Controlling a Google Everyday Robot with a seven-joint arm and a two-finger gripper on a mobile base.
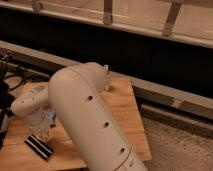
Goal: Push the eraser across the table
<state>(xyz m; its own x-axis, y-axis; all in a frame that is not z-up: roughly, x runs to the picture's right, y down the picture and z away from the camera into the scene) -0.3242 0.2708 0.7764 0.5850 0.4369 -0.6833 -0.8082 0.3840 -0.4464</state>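
Wooden table, eraser near-left. Gripper right behind it, can't tell its state. Looks light and stiff; push its long side.

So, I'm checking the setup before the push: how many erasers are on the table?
1. The eraser lies near the table's front-left corner, just in front of the end effector. The arm covers much of the tabletop, so another could be hidden.

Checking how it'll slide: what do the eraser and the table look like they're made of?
The eraser: matte black block with pale stripes, maybe felt or foam. The table: light-brown wood, visible plank grain, smooth finish. The gripper hangs just behind the eraser.
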